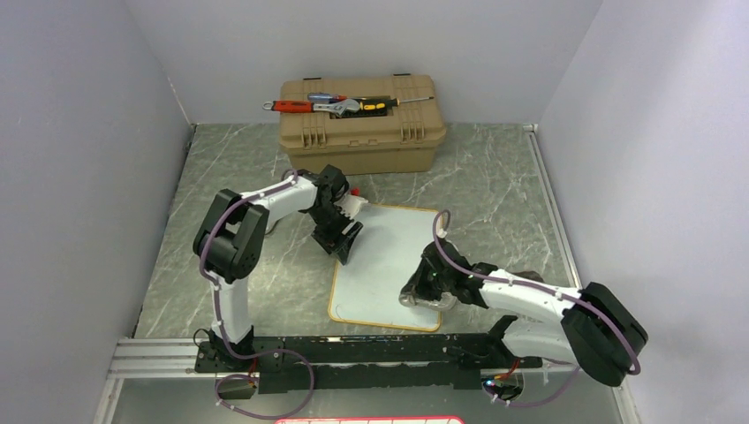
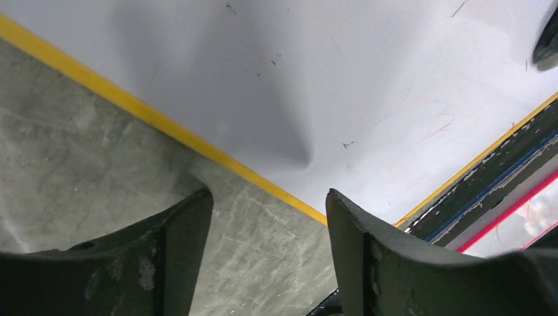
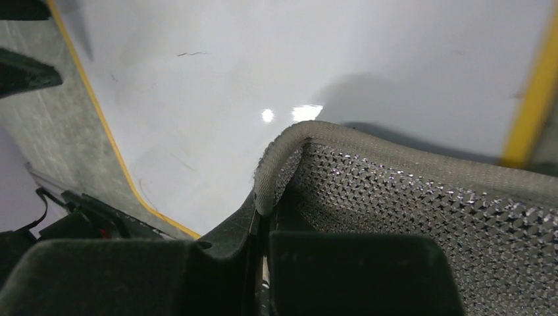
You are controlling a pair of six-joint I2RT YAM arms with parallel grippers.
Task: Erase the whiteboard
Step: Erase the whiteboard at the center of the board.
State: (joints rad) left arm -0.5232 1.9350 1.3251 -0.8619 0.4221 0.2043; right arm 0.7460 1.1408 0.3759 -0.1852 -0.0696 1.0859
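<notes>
While the right gripper [image 1: 428, 291] clamps a mesh cloth [image 3: 408, 197] over the whiteboard [image 1: 386, 256], the left gripper [image 2: 268, 224] hangs nearby. Its jaws gape, empty.

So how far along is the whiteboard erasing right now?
Mostly done: the whiteboard looks clear of scribbles from above. In hand: the right fingers grip a grey mesh pad at the board's near right corner. Left: faint specks show in the left wrist view; the left fingers hang open over its left edge, holding nothing.
</notes>
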